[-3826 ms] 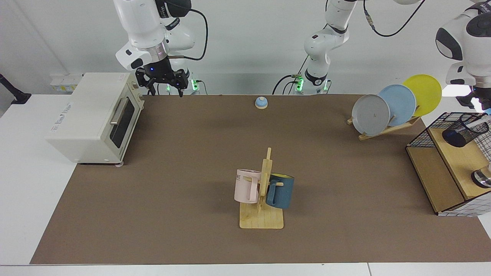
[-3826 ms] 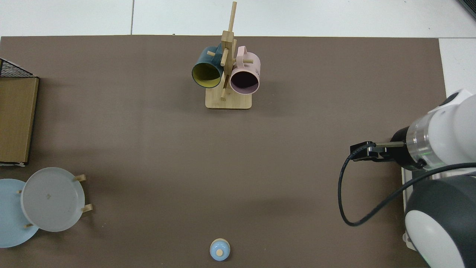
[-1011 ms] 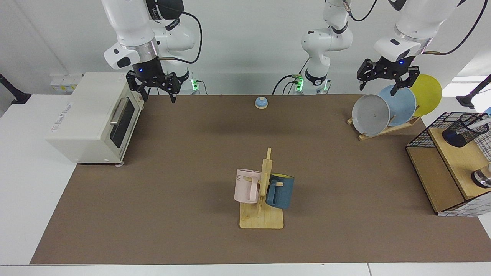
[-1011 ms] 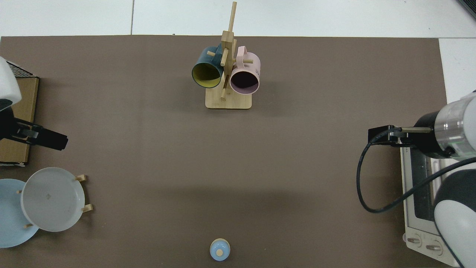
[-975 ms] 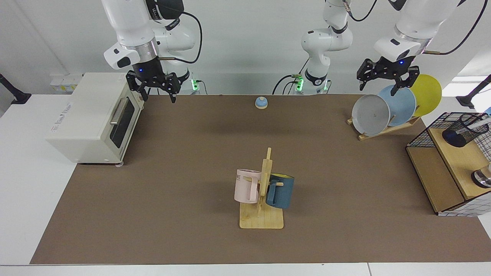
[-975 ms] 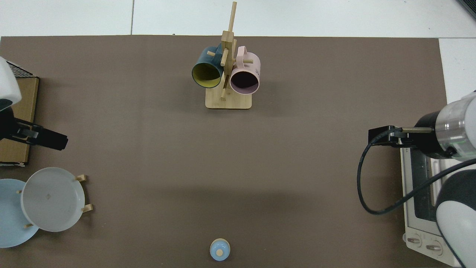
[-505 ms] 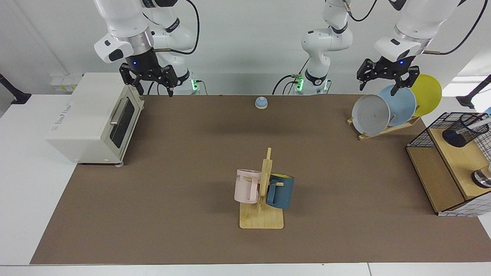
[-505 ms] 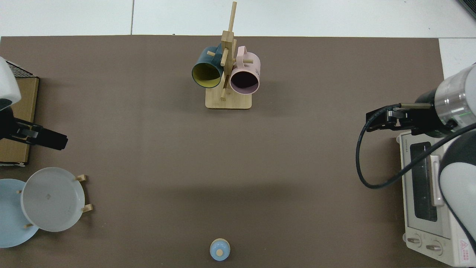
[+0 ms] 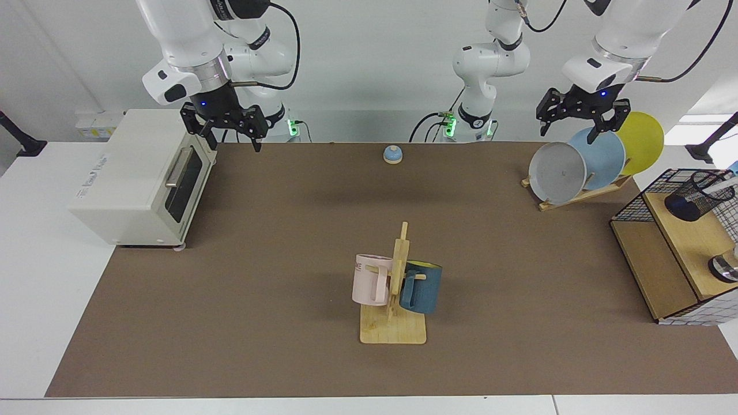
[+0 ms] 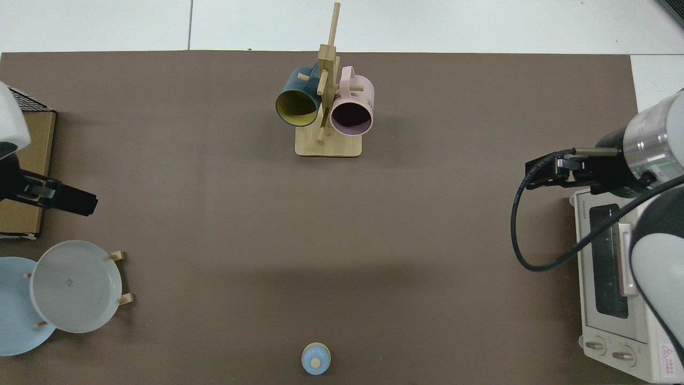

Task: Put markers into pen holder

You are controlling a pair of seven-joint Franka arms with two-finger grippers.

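Mug stand point(image 9: 393, 323): near the front of the table point(image 9: 259, 323), in the middle, with a pink mug point(image 9: 371, 279) and a blue mug point(image 9: 421, 286) hung on its pegs.
Pen holder point(image 9: 695, 196): on the wooden shelf point(image 9: 689, 242) inside a wire basket, at the view's right edge, well away from both arms.
Marker point(image 9: 716, 183): white, leaning inside the pen holder, top end poking out over the rim.
Toaster oven point(image 9: 138, 176): off to the other side, door shut.
Plates point(image 9: 597, 155): grey, blue and yellow, standing in a rack toward the back.
Bell point(image 9: 392, 154): small and blue, at the back edge in the middle.
Left end effector point(image 9: 579, 124): up in the air just above the plates, fingers spread apart, holding nothing.
Right end effector point(image 9: 229, 129): up in the air by the back corner of the toaster oven, fingers spread apart, holding nothing.
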